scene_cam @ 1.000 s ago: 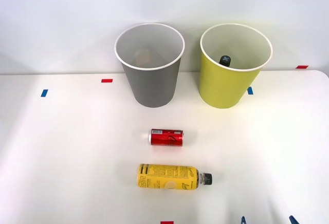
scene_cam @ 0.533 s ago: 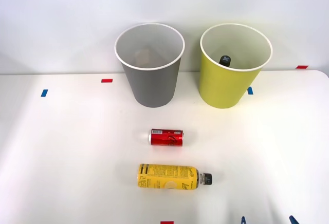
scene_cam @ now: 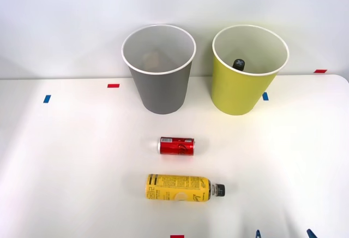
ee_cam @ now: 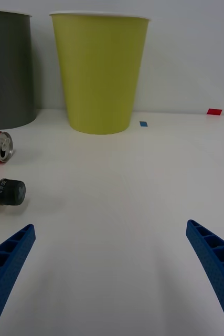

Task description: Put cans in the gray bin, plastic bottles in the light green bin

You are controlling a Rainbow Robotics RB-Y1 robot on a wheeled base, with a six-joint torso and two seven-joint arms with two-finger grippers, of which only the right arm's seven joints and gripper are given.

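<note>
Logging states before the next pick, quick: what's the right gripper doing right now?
Right gripper: open, holding nothing; blue fingers spread wide above the bare table.

1. Front view: looks forward and down from above onto the white table (scene_cam: pixel 65 156), bins at twelve o'clock.
2. Right wrist view: sits low, near the tabletop, facing the light green bin (ee_cam: pixel 98 73) side-on.
3. Shared: both bins, the can (scene_cam: pixel 176 146), the bottle (scene_cam: pixel 182 188).
</note>
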